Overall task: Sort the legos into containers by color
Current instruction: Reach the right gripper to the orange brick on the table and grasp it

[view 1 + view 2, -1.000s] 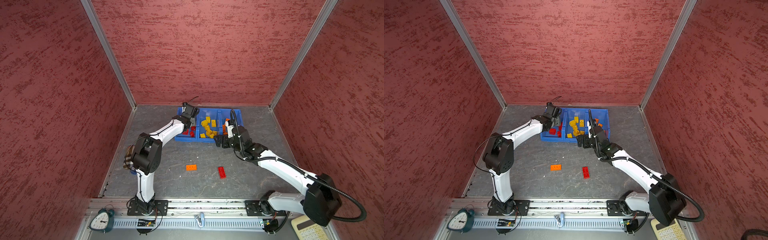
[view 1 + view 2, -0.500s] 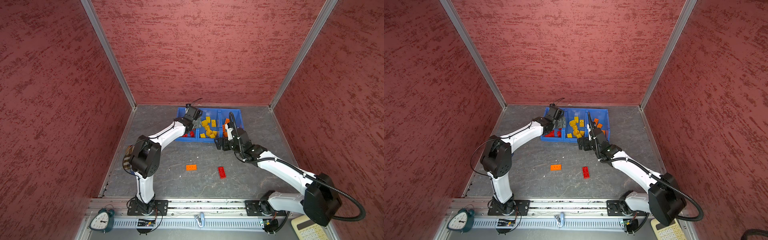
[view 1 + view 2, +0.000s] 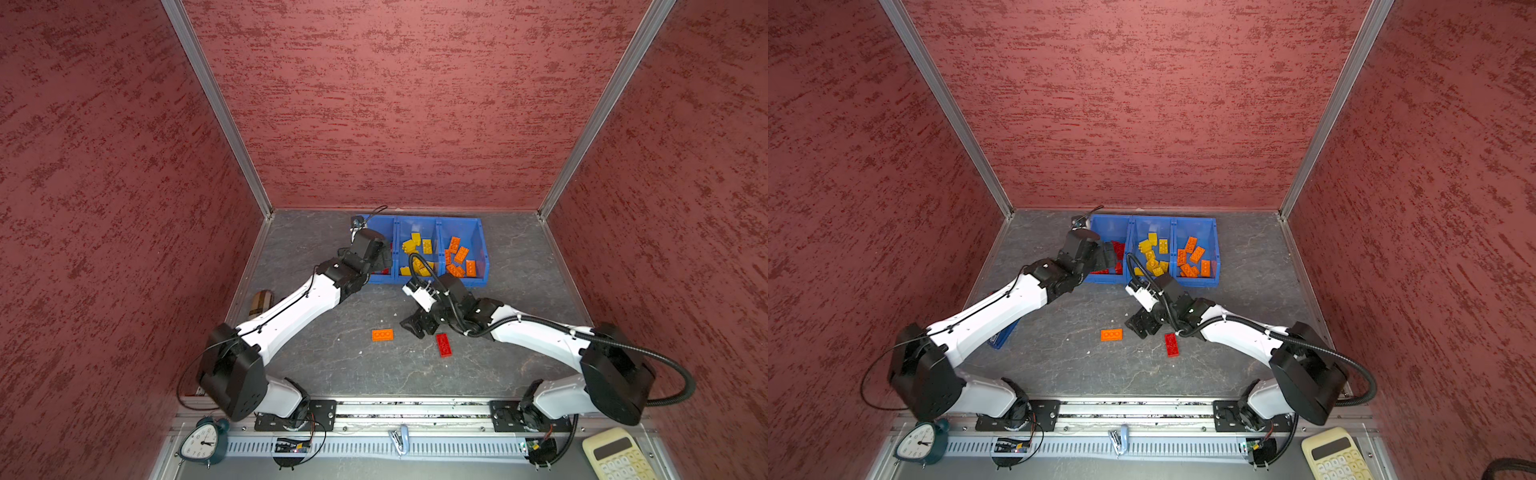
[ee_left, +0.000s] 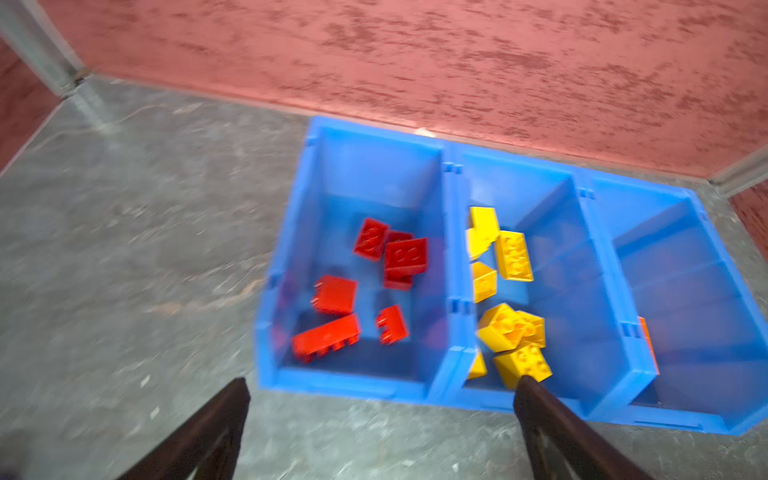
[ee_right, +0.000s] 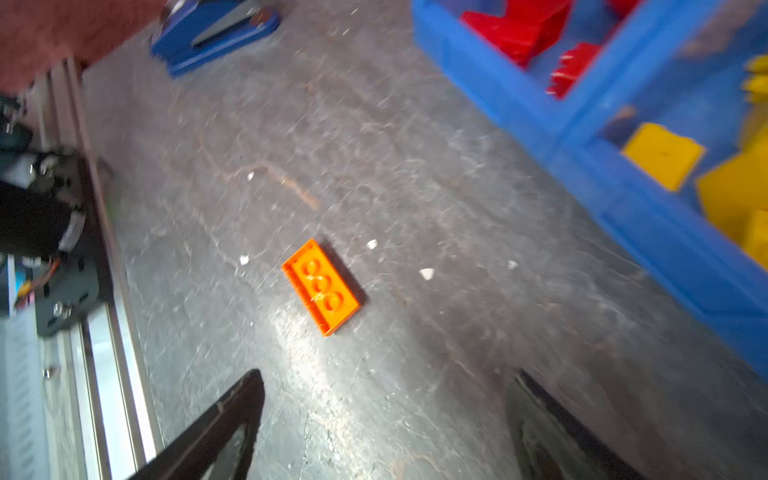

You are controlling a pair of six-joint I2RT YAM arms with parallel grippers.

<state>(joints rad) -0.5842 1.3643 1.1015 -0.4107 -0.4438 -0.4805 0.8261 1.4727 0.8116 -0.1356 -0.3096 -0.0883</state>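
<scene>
Right pincer, spread wide and empty, has swung back from the far bins to hover by the orange brick on the table, red brick just right, so two remain unsorted

You're working in a robotics lab test cell: red textured panels framed by aluminium posts box in a grey tabletop, where two white arms are bolted to a metal rail beside a clock and a calculator.
</scene>
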